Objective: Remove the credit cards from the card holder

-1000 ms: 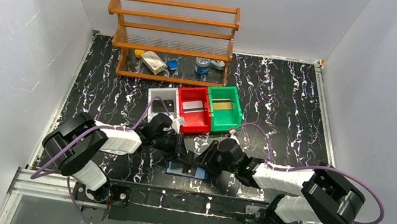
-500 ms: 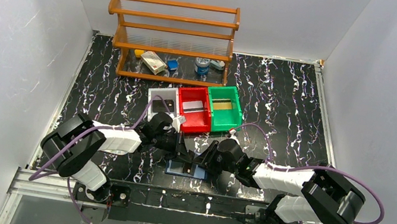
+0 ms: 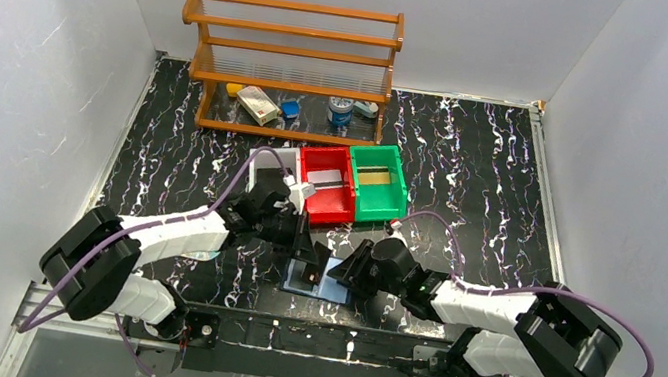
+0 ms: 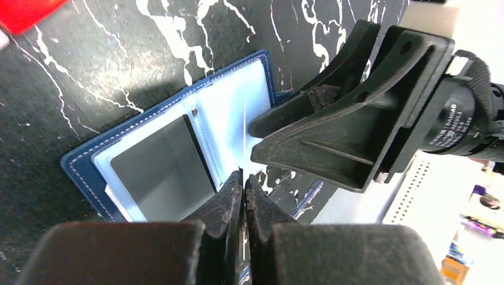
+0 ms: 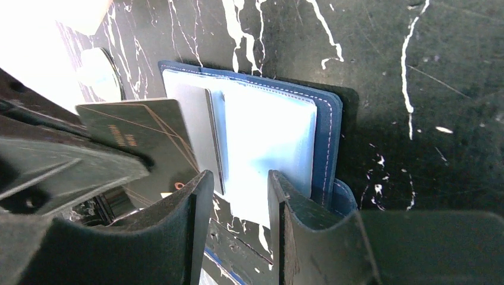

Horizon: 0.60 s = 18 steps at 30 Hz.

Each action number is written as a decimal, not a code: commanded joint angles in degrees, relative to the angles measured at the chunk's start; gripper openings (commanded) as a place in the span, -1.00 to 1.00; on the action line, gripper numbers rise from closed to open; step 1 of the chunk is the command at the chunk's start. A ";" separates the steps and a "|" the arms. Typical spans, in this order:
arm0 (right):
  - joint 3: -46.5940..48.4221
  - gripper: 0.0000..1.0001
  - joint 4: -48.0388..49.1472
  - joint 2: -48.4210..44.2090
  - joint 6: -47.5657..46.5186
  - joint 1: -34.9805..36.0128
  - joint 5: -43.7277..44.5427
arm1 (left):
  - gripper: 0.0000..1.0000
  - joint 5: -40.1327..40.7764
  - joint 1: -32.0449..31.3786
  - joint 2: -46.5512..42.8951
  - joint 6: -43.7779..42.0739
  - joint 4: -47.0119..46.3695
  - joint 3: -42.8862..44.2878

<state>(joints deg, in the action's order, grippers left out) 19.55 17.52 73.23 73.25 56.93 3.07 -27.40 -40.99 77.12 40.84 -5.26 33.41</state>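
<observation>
the card holder (image 5: 273, 130) lies open on the black marbled table (image 3: 474, 170), near its front edge and between the two arms, light blue inner faces up. the left gripper (image 4: 242, 178) is clamped tight on a dark card (image 5: 139, 127) with thin gold lines. the card stands on edge above the holder's left half, and from the left wrist it shows only as a thin pale line. a grey card (image 4: 157, 166) sits in the pocket of one inner face. the right gripper (image 5: 238, 178) is low over the holder's near edge, its jaws parted with the pale blue leaf showing between them. whether they press on it i cannot tell. further back stand a white bin (image 3: 265, 162), a red bin (image 3: 325, 184) and a green bin (image 3: 377, 182) side by side. behind them is a wooden rack (image 3: 289, 60) with small items on its bottom shelf.
</observation>
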 commanded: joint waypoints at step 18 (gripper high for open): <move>-9.36 0.01 1.92 -18.10 -3.54 -0.33 1.29 | -1.00 21.18 -0.04 -16.79 -29.15 18.61 12.35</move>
<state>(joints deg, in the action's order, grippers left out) 11.46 18.15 58.02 70.08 56.69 2.59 -9.52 -40.99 62.48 19.20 9.82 43.64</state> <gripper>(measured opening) 0.502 0.010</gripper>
